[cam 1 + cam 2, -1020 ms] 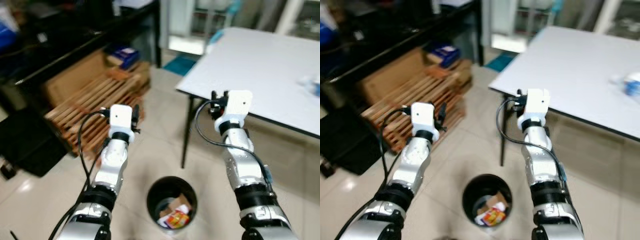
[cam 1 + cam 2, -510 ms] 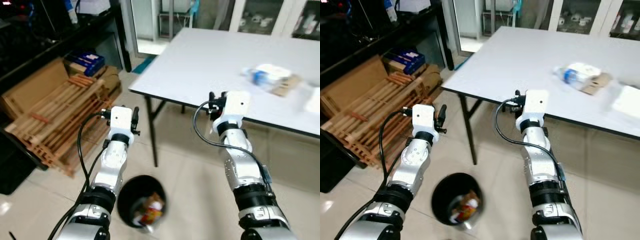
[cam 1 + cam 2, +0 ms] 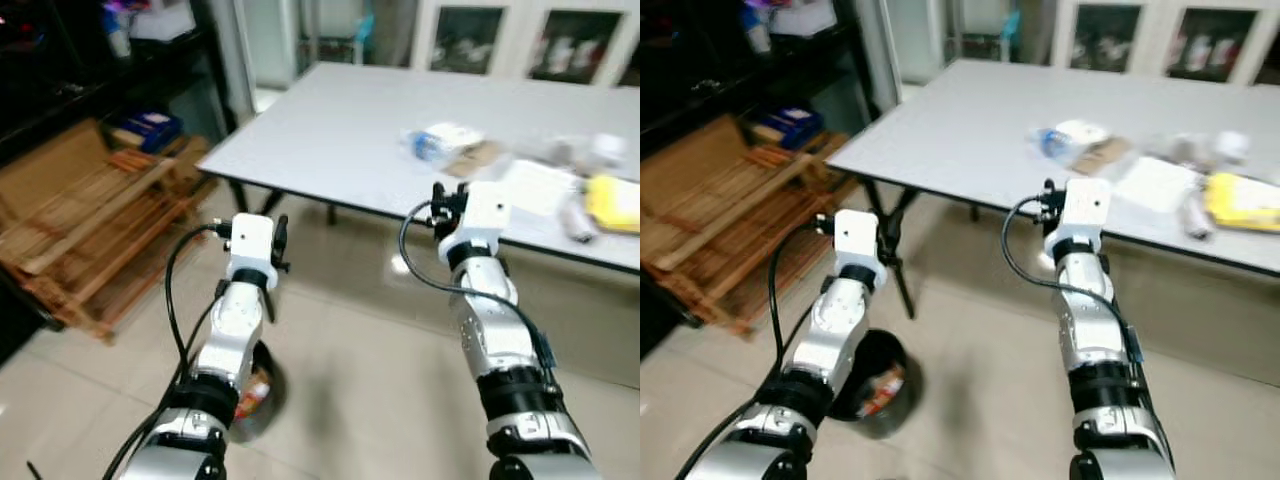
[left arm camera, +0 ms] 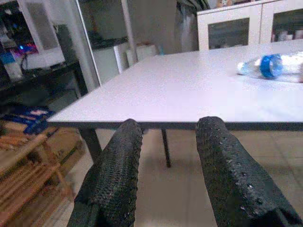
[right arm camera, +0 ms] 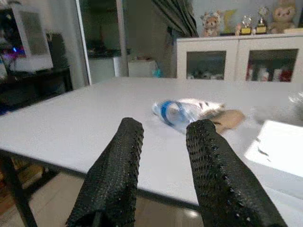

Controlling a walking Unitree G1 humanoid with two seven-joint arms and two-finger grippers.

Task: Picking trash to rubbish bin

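Turning away from the rubbish bin is what has changed over the last second: it lay centred at our feet a moment ago and now sits low on our left, partly behind our left forearm, with colourful scraps inside. That shift belongs to the camera, not to the bin, so we judge that one drop-off is done and we are heading back for more.

Both arms are raised in front of us. Our left gripper has its two black fingers parted with nothing between them, aimed toward the near edge of the white table. Our right gripper is likewise spread and empty, pointing across the tabletop.

On the table lies the remaining trash: a crumpled plastic bottle with a blue label, a brown scrap touching it, and farther right a white box and a yellow packet; these last are blurred. The bottle is nearest our right gripper's line, so we expect it is the next pick, once we step closer.
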